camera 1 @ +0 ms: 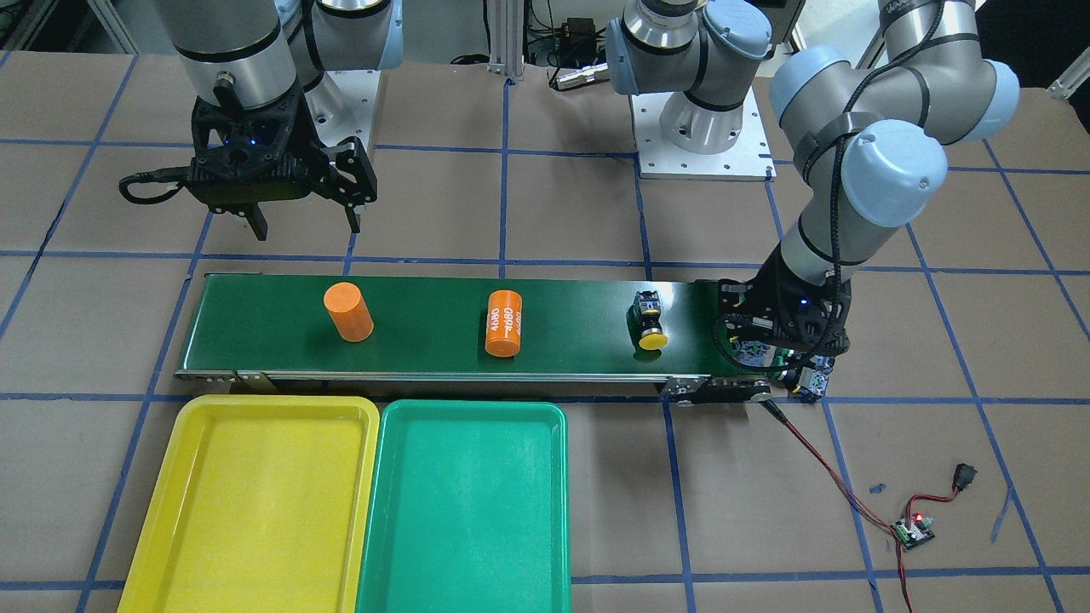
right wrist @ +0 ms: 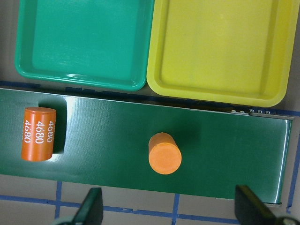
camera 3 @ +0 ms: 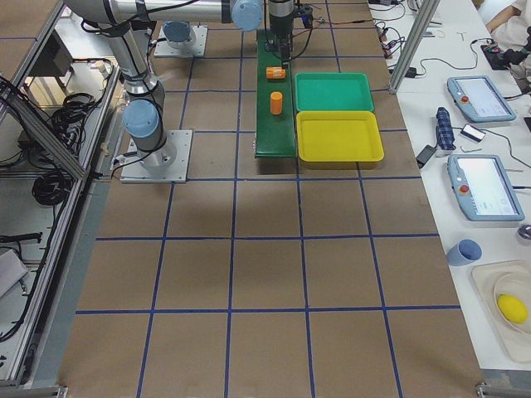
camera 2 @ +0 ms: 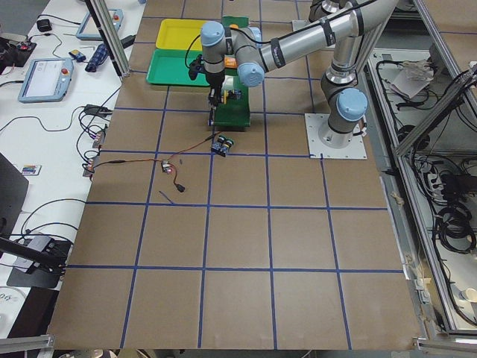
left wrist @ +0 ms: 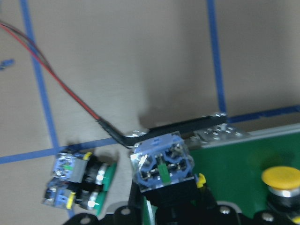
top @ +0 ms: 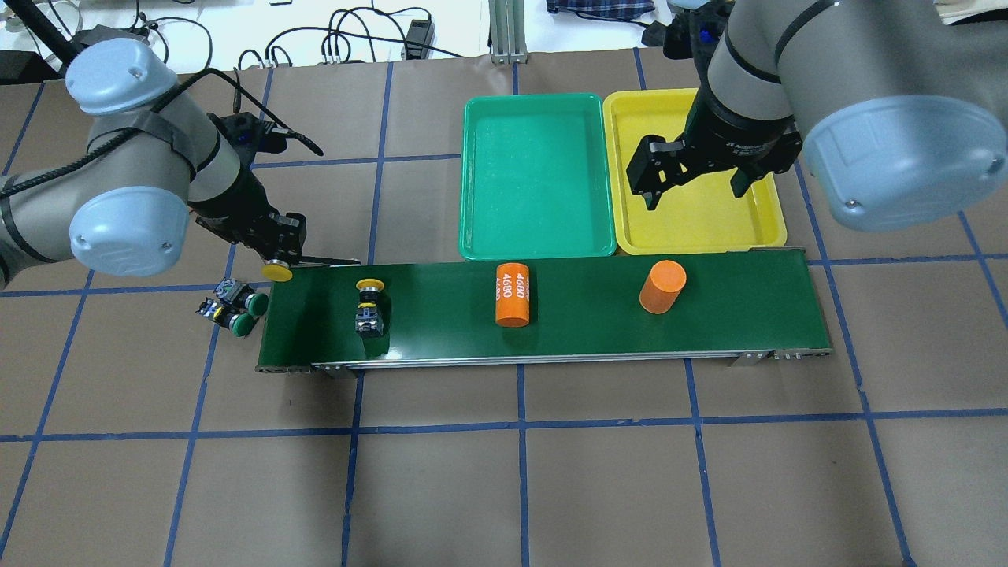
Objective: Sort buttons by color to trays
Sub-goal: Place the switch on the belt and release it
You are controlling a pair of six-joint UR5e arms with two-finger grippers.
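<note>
Left pincer [top: 279,263] snug around yellow button [left wrist: 161,165]

Left arm [camera 2: 283,48] over conveyor belt [camera 2: 237,115], buttons [camera 2: 222,145] beside it, green tray [camera 2: 170,71], yellow tray [camera 2: 175,31] beyond

Brown counter [camera 1: 579,213] with a blue grid; yellow tray [camera 1: 255,511], green tray [camera 1: 468,519], dark-green conveyor belt [camera 1: 426,298], plain orange cylinder [camera 1: 347,312], white-lettered orange cylinder [camera 1: 503,323], yellow-capped button [camera 1: 651,328], green-capped buttons [top: 235,307].

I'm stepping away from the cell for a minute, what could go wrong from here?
The left claw seems to hold a yellow button right at the belt's end; released there, it may tumble off beside the green buttons. The open right claw hangs near the upright orange cylinder and might grab that instead.
</note>
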